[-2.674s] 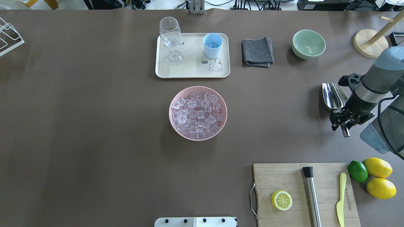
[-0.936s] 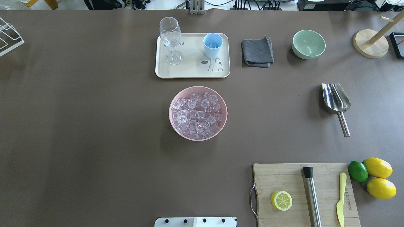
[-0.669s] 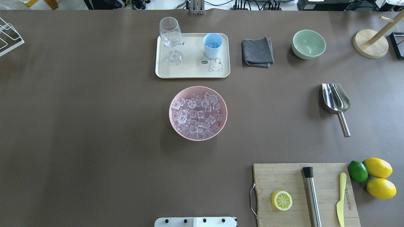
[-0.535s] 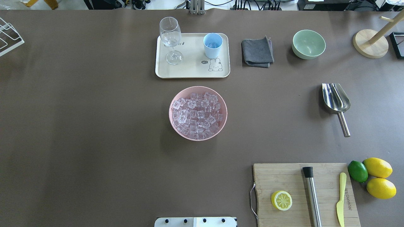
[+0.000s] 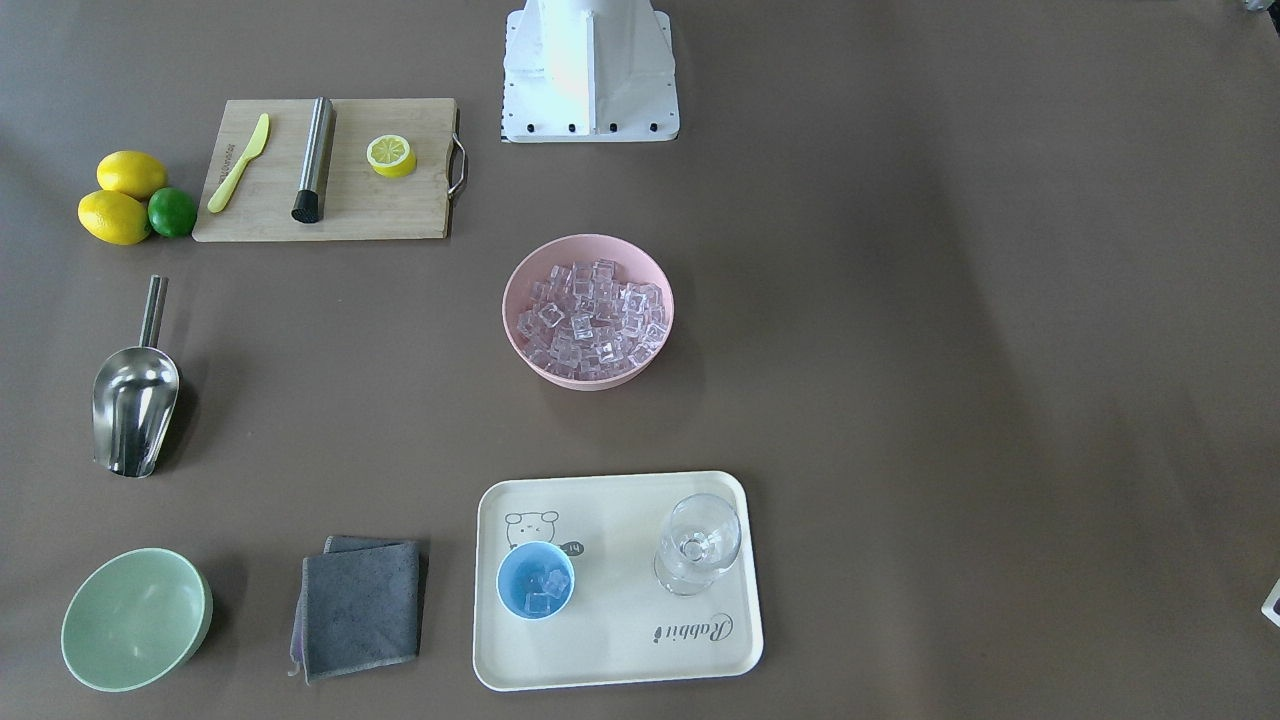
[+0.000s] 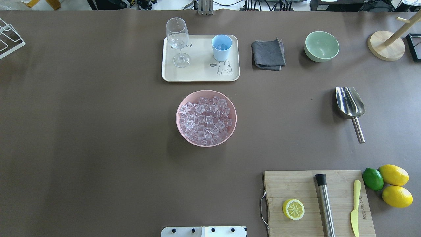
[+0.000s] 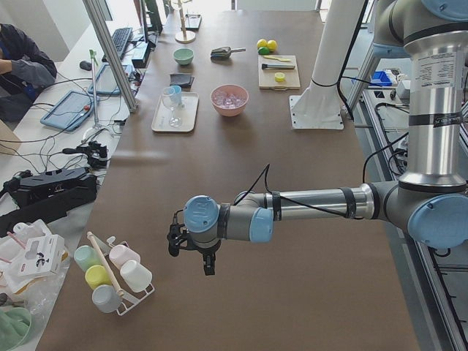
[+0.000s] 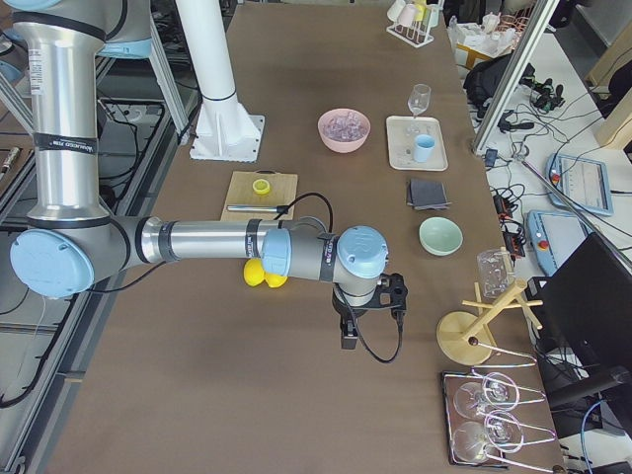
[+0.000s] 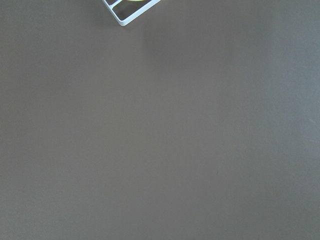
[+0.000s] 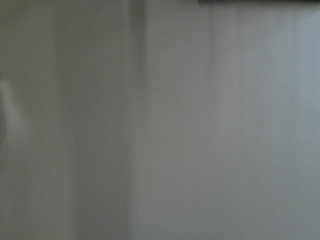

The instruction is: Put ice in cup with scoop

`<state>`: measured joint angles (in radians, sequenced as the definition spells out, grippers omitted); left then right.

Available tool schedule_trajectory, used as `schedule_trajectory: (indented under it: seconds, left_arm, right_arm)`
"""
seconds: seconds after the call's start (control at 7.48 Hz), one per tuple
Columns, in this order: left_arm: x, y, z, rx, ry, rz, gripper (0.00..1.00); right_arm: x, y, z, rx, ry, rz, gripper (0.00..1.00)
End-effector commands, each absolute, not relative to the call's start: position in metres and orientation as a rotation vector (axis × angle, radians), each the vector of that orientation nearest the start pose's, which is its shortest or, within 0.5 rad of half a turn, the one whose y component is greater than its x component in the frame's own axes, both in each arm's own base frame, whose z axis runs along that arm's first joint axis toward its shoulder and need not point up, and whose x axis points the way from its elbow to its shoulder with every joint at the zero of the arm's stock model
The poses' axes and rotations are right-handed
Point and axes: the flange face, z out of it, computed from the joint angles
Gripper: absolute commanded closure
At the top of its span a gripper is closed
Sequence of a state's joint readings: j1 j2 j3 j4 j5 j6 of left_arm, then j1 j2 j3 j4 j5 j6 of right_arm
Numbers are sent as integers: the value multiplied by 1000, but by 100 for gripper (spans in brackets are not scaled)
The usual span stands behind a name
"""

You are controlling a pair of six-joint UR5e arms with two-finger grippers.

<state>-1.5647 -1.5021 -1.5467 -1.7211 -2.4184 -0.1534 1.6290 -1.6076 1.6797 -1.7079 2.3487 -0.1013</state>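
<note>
The ice (image 6: 206,119) fills a pink bowl (image 6: 181,131) at the table's middle. The light-blue cup (image 6: 221,47) stands on a cream tray (image 6: 200,74), and the front-facing view shows a few cubes inside the cup (image 5: 536,580). The steel scoop (image 6: 350,105) lies free on the table at the right, handle towards the robot. My left gripper (image 7: 208,263) shows only in the exterior left view, over bare table far from these things. My right gripper (image 8: 349,339) shows only in the exterior right view, still over the table. I cannot tell whether either is open.
A wine glass (image 6: 178,41) stands on the tray. A grey cloth (image 6: 268,54) and a green bowl (image 6: 321,46) lie to its right. A cutting board (image 6: 296,184) holds a lemon half, steel cylinder and knife. Lemons (image 6: 394,184) lie beside it. A cup rack (image 7: 110,278) is near the left gripper.
The right arm, which was over the scoop's handle 2.7 s ago, has left the overhead view. The scoop lies where it was. Nothing has moved in the last second.
</note>
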Motion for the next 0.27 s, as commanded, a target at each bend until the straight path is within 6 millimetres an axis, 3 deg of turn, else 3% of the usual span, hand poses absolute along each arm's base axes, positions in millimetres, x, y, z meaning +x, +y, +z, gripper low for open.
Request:
schedule_trajectory:
  seconds: [0.0,0.13]
  left_arm:
    - [-56,-465,683,-14,849,-113,1]
    - [-56,-465,683,-13,849,-114,2]
  right_arm:
    - [90,-466,638,-4,-782,-14,0]
    - [90,-466,638,-4,-782,-14,0]
